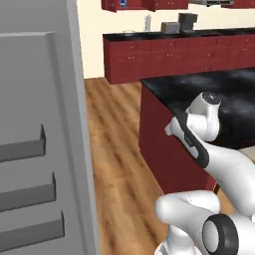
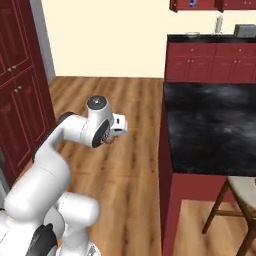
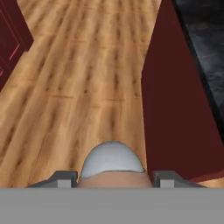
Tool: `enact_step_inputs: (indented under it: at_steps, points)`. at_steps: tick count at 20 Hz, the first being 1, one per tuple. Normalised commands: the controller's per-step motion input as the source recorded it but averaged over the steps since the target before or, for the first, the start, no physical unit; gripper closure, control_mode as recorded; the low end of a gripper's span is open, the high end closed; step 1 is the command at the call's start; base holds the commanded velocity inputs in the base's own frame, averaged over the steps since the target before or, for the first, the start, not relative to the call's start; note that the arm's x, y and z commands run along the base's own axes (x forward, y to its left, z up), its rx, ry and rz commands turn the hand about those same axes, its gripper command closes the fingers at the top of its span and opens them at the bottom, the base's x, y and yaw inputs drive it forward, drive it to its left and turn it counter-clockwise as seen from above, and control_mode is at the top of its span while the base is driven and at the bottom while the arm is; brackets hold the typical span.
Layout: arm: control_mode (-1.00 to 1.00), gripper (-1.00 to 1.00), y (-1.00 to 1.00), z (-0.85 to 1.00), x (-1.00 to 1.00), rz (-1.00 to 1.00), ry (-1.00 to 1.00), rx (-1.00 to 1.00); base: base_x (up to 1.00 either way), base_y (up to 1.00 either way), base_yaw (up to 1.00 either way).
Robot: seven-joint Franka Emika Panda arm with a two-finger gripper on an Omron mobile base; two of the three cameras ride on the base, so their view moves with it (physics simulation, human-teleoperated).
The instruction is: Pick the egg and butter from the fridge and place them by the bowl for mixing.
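Your claw (image 3: 112,180) holds the egg (image 3: 113,178) between half-open fingers; next, carry it over the counter (image 3: 202,48) to the bowl.

No readable text, labels, brands or nos. anywhere: the dark red wooden cupboards (image 2: 210,65), the glossy black stone counter (image 2: 212,127) and the tall grey fridge door (image 1: 35,124) carry no lettering (far-counter items too small to tell).

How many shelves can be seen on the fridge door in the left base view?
3. All sit on the fridge door, stacked: top shelf, middle shelf, bottom shelf. More could lie beyond the picture's edges.
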Motion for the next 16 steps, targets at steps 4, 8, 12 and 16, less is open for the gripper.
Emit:
enact_step_inputs:
  at_steps: [4, 8, 12, 16]
  points:
    - [1.0, 1.0, 0.0, 0.0, 0.0, 0.0, 0.0, 0.0, 0.87, 0.0, 0.32]
    - [1.0, 1.0, 0.0, 0.0, 0.0, 0.0, 0.0, 0.0, 0.86, 0.0, 0.32]
    - [1.0, 1.0, 0.0, 0.0, 0.0, 0.0, 0.0, 0.0, 0.85, -0.03, 0.28]
    - [1.0, 1.0, 0.0, 0.0, 0.0, 0.0, 0.0, 0.0, 0.85, -0.09, 0.2]
